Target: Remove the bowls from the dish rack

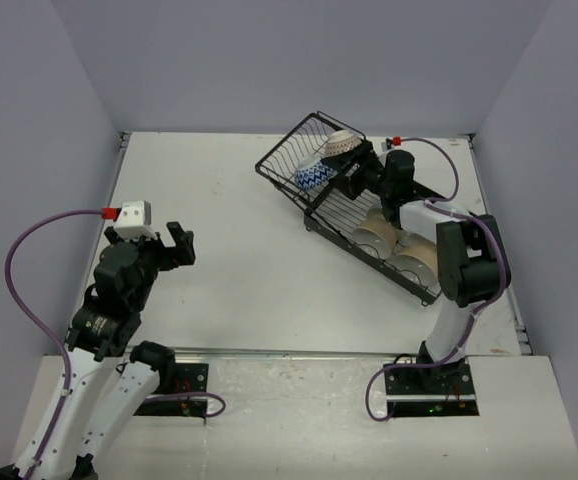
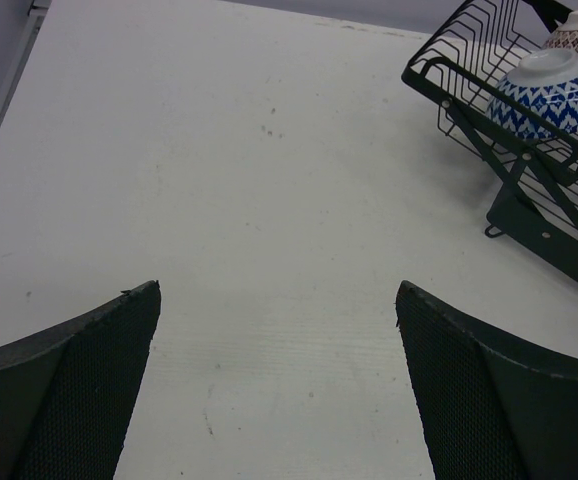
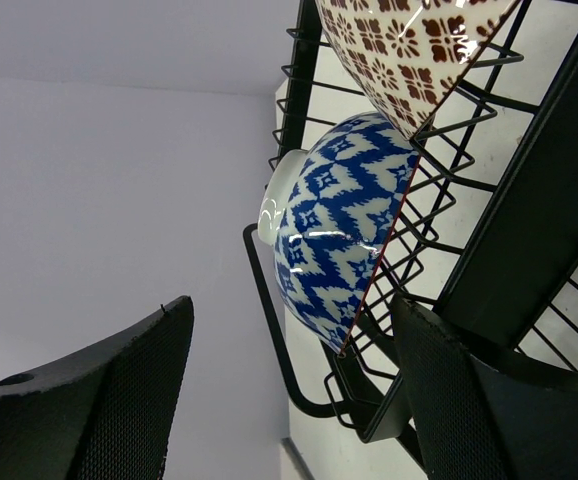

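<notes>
Top view: right arm (image 1: 469,265) covers middle of large black wire dish rack (image 1: 299,145); two pale round bowls (image 1: 374,235) under it partly hidden (inner colours not tellable). Right end effector (image 1: 354,170) tips lost among wires. Wrist views: brown-patterned round bowl (image 3: 409,45) cut off by picture edge, rack too.

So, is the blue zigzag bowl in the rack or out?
In: the blue zigzag bowl lies upside down inside the dish rack's wire basket.

Robot lab, bare table (image 1: 219,290), plain walls (image 1: 269,60)
</notes>
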`<state>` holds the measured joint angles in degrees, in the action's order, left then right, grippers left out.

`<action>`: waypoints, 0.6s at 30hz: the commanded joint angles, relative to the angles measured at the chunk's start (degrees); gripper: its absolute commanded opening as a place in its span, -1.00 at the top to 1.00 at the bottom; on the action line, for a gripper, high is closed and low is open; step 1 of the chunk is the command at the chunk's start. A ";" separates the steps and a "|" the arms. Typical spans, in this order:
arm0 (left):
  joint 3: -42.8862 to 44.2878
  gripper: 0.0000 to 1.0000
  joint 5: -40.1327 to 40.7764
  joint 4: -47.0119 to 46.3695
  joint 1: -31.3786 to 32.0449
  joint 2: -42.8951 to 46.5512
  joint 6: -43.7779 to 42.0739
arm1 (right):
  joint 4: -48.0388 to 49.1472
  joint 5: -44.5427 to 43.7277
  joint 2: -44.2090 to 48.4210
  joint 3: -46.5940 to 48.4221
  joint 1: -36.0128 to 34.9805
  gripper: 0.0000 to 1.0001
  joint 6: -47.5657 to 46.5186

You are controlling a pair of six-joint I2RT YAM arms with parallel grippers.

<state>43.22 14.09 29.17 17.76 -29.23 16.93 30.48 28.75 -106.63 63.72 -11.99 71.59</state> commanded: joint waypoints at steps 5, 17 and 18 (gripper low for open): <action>-0.33 -1.00 -0.73 -2.89 0.26 0.41 -1.11 | 0.20 -1.77 0.54 0.88 -0.58 -0.60 -1.19; -0.33 -1.00 -0.73 -2.80 0.26 0.40 -1.11 | -3.06 -3.35 1.69 2.02 -1.20 -0.60 -1.98; -0.33 -1.00 -0.73 -2.89 0.26 0.49 -1.11 | -2.97 -3.44 1.77 2.11 -1.28 -0.60 -1.90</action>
<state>43.22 14.09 29.17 17.76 -29.23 16.93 29.10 27.77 -106.32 64.03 -12.32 70.94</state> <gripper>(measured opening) 0.997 0.802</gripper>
